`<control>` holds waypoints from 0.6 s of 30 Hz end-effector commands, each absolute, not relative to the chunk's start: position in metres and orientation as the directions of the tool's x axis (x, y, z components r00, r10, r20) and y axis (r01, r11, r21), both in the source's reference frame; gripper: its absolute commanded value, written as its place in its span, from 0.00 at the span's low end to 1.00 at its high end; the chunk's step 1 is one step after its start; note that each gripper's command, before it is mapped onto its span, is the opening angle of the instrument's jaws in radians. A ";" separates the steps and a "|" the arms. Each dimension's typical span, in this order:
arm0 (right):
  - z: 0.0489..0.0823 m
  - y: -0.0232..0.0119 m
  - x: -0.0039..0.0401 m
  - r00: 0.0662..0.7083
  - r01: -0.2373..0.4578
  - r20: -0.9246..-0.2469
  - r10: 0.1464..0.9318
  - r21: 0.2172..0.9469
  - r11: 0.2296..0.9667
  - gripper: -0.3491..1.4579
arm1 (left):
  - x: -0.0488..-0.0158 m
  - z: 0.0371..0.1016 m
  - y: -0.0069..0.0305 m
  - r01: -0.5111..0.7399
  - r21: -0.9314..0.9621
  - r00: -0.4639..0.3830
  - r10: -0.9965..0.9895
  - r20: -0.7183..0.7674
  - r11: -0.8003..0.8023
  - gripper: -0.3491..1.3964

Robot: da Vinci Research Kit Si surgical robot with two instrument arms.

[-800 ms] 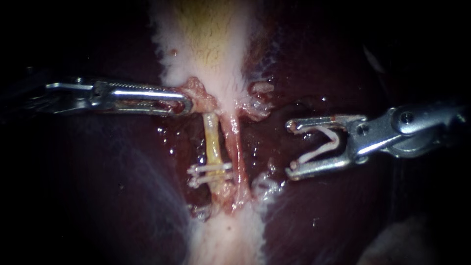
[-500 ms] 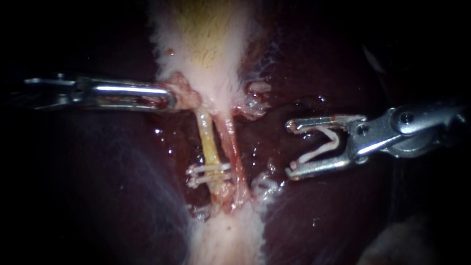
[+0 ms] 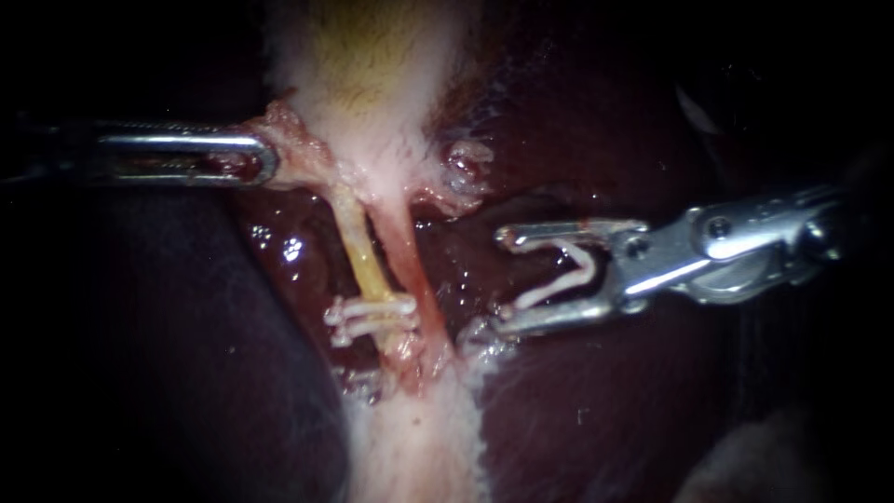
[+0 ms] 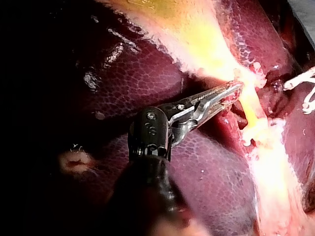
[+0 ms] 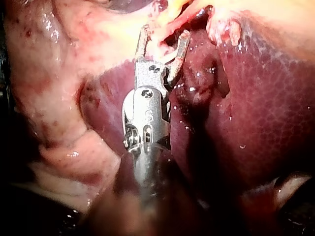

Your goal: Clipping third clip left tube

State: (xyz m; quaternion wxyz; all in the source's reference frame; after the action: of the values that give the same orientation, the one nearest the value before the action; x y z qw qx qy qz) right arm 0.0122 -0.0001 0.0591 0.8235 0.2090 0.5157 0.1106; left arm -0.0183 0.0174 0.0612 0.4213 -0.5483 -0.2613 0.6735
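Your left instrument point(image 3: 256, 160) has its jaws clamped on the gallbladder point(image 3: 363, 112) neck, stretching the left tube point(image 3: 358, 256). Your right instrument point(image 3: 505, 278) stands with its jaws wide, cradling a loaded clip point(image 3: 559, 279), near the tube. Next, I judge: straddle the tube above the two set clips point(image 3: 372, 315), then squeeze.

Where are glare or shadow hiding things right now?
Endoscope view: the shaft of the left instrument fades into the dark margin; wet glints dot the liver beside the clip held in the right instrument. Left wrist view: the gripped gallbladder glares. Right wrist view: shaft shadowed, jaws lit.
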 end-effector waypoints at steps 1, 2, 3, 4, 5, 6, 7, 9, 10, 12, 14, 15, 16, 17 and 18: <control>0.0593 -0.0002 0.0129 0.444 0.040 -0.800 0.404 0.468 0.883 0.47 | -0.0184 0.0613 0.0174 -0.280 -0.814 -0.045 0.853 -0.519 -0.510 0.00; 0.0595 -0.0002 0.0138 0.445 0.039 -0.797 0.409 0.473 0.880 0.47 | -0.0186 0.0613 0.0174 -0.280 -0.813 -0.045 0.853 -0.519 -0.510 0.00; 0.0597 -0.0003 0.0144 0.445 0.041 -0.794 0.415 0.481 0.876 0.47 | -0.0186 0.0614 0.0174 -0.278 -0.814 -0.046 0.853 -0.519 -0.510 0.00; 0.0598 -0.0003 0.0151 0.445 0.040 -0.791 0.420 0.487 0.873 0.47 | -0.0187 0.0614 0.0174 -0.278 -0.814 -0.046 0.853 -0.519 -0.510 0.00; 0.0600 -0.0003 0.0157 0.445 0.046 -0.791 0.421 0.489 0.871 0.47 | -0.0187 0.0614 0.0174 -0.278 -0.814 -0.046 0.853 -0.519 -0.510 0.00; 0.0602 -0.0002 0.0164 0.444 0.053 -0.790 0.422 0.493 0.869 0.47 | -0.0187 0.0614 0.0174 -0.278 -0.814 -0.046 0.853 -0.519 -0.510 0.00; 0.0604 -0.0002 0.0169 0.445 0.053 -0.787 0.427 0.499 0.865 0.47 | -0.0187 0.0614 0.0174 -0.278 -0.814 -0.046 0.853 -0.519 -0.510 0.00; 0.0609 -0.0001 0.0179 0.445 0.057 -0.784 0.432 0.506 0.860 0.47 | -0.0187 0.0613 0.0174 -0.278 -0.814 -0.046 0.853 -0.519 -0.510 0.00; 0.0611 -0.0001 0.0183 0.445 0.060 -0.784 0.432 0.508 0.859 0.47 | -0.0187 0.0613 0.0174 -0.278 -0.814 -0.046 0.853 -0.519 -0.510 0.00; 0.0617 0.0000 0.0189 0.445 0.059 -0.781 0.437 0.513 0.857 0.47 | -0.0187 0.0613 0.0173 -0.278 -0.814 -0.046 0.853 -0.519 -0.510 0.00; 0.0623 0.0001 0.0194 0.446 0.062 -0.779 0.441 0.519 0.853 0.47 | -0.0187 0.0612 0.0173 -0.278 -0.814 -0.046 0.853 -0.519 -0.510 0.00; 0.0628 0.0002 0.0196 0.446 0.066 -0.779 0.441 0.520 0.852 0.47 | -0.0187 0.0611 0.0173 -0.276 -0.815 -0.047 0.854 -0.519 -0.510 0.00; 0.0631 0.0003 0.0198 0.447 0.070 -0.776 0.445 0.526 0.847 0.47 | -0.0187 0.0611 0.0172 -0.276 -0.815 -0.047 0.854 -0.519 -0.510 0.00; 0.0635 0.0003 0.0199 0.447 0.080 -0.776 0.445 0.529 0.845 0.47 | -0.0187 0.0610 0.0172 -0.276 -0.815 -0.047 0.854 -0.519 -0.510 0.00; 0.0640 0.0004 0.0200 0.447 0.080 -0.774 0.448 0.534 0.842 0.47 | -0.0188 0.0610 0.0172 -0.276 -0.815 -0.047 0.854 -0.519 -0.510 0.00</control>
State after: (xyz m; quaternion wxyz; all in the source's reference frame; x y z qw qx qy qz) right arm 0.0202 0.0004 0.0643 0.8105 0.2582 0.5131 0.1148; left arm -0.0188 0.0172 0.0610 0.4194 -0.5486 -0.2632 0.6738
